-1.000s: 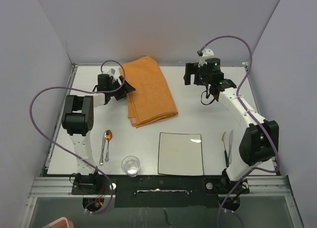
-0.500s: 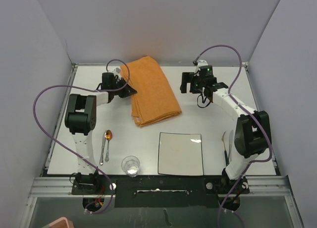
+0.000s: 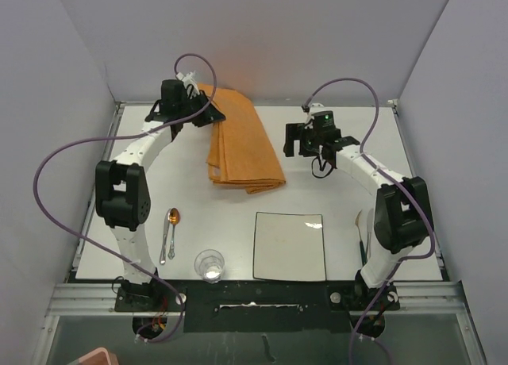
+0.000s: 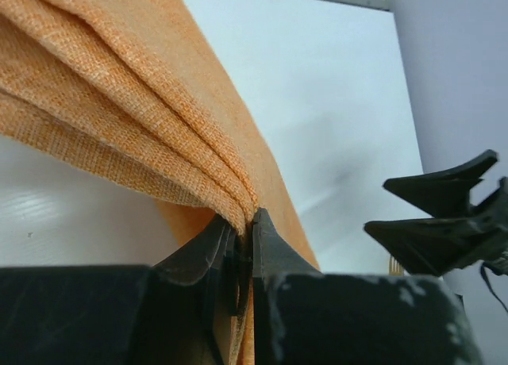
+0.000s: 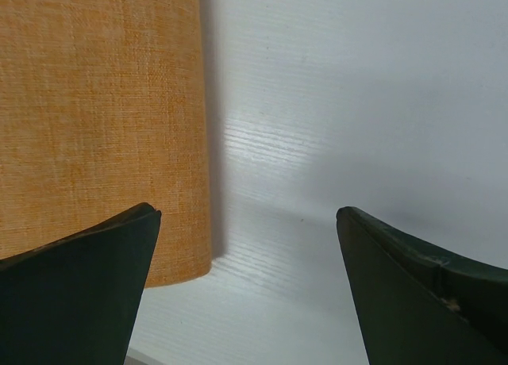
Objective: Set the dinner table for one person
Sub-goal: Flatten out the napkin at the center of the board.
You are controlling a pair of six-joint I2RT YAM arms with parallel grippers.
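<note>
The counter (image 3: 230,222) fills my overhead view from wall to wall, and everything for the setting sits on it. The biggest item is the folded orange cloth (image 3: 242,147), lying from about 11 o'clock in towards the centre, well apart from the place setting. I judge this to be the step in hand, since it has not been brought down to the setting.

The square white plate (image 3: 289,245) sits at 6 o'clock by the near edge and looks placed.

The left fingers (image 4: 255,230) are pinched tight on the cloth's left edge, partway along, with several layers of the fold caught between them. That edge looks lifted off the counter. The right fingers (image 3: 295,143) are spread wide and hold nothing. They hover just beside the cloth's right edge, at 3 o'clock from it, with bare counter between the tips in the wrist view.

The drinking glass (image 3: 209,265) stands at 9 o'clock from the plate, close to the near edge. The spoon (image 3: 174,216) lies at 10 o'clock from the glass, with a second slim utensil beside it that I cannot identify. More cutlery (image 3: 366,234) lies at 3 o'clock from the plate.

By my reading, plate, glass and cutlery are roughly laid. The cloth is what remains.
</note>
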